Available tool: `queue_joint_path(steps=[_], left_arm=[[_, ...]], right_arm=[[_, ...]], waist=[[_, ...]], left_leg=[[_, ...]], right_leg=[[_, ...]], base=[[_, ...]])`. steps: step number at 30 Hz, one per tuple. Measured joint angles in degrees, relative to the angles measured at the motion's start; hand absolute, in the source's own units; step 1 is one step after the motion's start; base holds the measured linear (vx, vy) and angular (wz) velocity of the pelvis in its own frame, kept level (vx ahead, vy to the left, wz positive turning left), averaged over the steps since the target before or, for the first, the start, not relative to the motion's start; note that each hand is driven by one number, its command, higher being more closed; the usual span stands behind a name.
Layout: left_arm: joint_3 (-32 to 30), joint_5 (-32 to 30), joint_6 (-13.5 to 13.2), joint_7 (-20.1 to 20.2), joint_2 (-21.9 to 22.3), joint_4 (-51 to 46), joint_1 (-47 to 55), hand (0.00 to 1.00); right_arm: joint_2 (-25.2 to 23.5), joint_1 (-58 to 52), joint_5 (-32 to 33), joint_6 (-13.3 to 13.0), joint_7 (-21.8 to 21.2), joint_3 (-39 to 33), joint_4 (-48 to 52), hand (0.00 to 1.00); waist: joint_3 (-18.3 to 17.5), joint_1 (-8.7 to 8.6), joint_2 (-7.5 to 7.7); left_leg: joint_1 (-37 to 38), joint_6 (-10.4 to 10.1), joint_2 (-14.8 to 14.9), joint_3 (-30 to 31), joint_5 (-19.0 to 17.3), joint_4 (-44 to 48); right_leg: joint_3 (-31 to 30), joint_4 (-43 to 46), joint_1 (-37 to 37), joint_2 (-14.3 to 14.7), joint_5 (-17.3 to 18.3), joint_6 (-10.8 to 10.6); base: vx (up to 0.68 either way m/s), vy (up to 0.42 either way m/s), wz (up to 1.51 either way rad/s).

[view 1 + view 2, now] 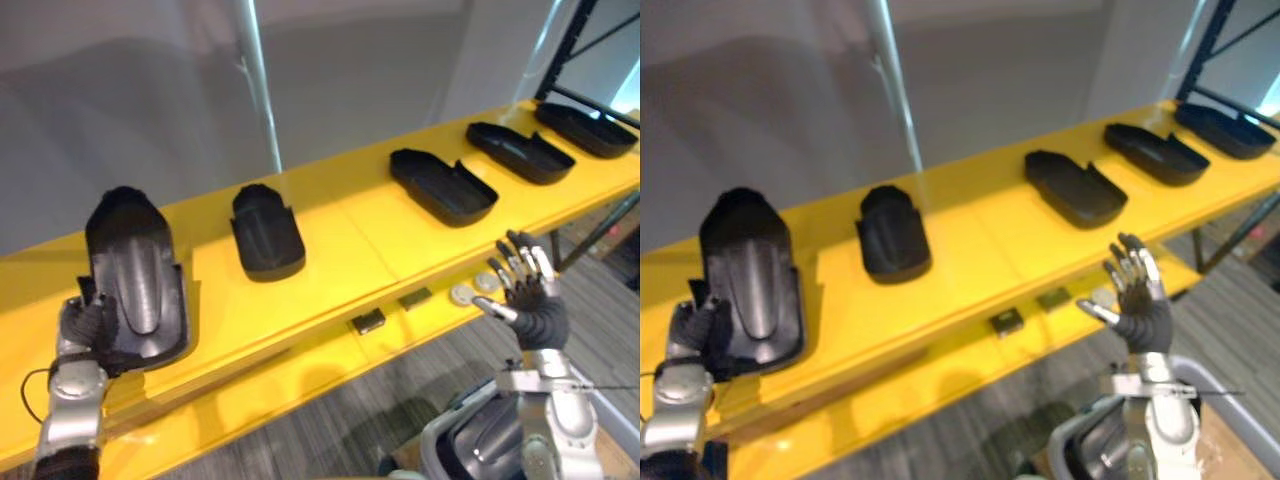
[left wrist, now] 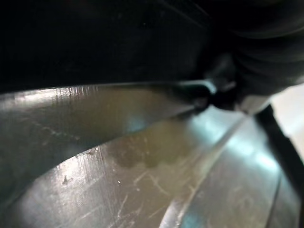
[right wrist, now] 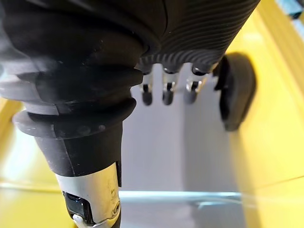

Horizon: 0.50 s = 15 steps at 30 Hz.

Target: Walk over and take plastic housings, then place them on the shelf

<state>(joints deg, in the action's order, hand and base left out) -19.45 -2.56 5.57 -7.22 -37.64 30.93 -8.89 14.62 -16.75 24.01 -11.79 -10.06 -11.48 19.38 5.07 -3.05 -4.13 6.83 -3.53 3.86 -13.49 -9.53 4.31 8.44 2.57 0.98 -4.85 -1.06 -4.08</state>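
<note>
Already, in the left eye view, four housings point(image 1: 268, 235) lie along the yellow shelf point(image 1: 350, 230). My left robot hand point(image 1: 88, 328) is clamped on a fifth housing point(image 1: 135, 265) at the left end, near the front edge, with bare room beside it. Right eye view: my right robot hand point(image 1: 1137, 310) hangs spread and empty before the shelf. Left wrist view: the fifth housing's glossy wall, very close. Only lowering the housing onto the shelf and letting go remain, I judge.

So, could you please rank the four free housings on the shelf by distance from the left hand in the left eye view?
From the left hand, which grips a fifth housing:
1. Short housing, left of centre.
2. Notched housing, right of centre.
3. Next housing, farther right.
4. End housing, far right.
</note>
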Motion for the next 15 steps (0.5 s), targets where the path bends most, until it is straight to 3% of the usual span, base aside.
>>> queue_joint_path(steps=[4, 7, 13, 15], left_arm=[[1.38, -0.34, 4.46, 3.7, -5.43, 10.69, -6.79, 1.0], [3.83, -0.71, 6.0, 5.7, -7.61, 16.19, -10.63, 1.0], [5.0, -0.76, 9.79, 9.8, -9.64, 21.16, -13.37, 1.0], [5.09, -0.59, 9.89, 9.83, -9.76, 22.52, -13.86, 1.0]], right_arm=[[0.77, 0.07, 0.0, 1.07, -0.46, 1.67, -0.08, 0.0], [0.78, -0.12, -0.02, 1.69, -0.45, 2.99, -0.16, 0.0], [0.79, -0.43, -0.05, 3.61, -0.33, 6.27, -0.35, 0.0], [0.79, -0.36, -0.06, 3.72, -0.31, 6.91, -0.35, 0.0]], waist=[[1.0, -0.89, -0.18], [1.18, -1.19, 0.13], [1.69, -1.07, 0.45], [2.55, -1.09, 0.48]], left_leg=[[-0.21, -0.01, 0.04, -1.28, 0.05, 0.01], [-0.47, -0.01, 0.02, -1.4, 0.06, 0.1], [-0.11, -0.01, -0.03, -2.46, 0.06, 0.23], [-0.26, -0.01, -0.07, -2.61, 0.06, 0.33]], right_leg=[[-0.99, 0.22, 0.82, 0.15, -0.28, 0.13], [-1.33, 0.35, 1.21, 0.17, -0.37, 0.18], [-2.25, 1.06, 1.55, 0.17, -0.25, 0.36], [-2.44, 1.78, 2.03, 0.11, -0.13, 0.52]], base=[[-0.02, 0.0, -0.13], [-0.01, 0.001, -0.04], [-0.01, 0.008, -0.06], [-0.03, 0.008, -0.04]])
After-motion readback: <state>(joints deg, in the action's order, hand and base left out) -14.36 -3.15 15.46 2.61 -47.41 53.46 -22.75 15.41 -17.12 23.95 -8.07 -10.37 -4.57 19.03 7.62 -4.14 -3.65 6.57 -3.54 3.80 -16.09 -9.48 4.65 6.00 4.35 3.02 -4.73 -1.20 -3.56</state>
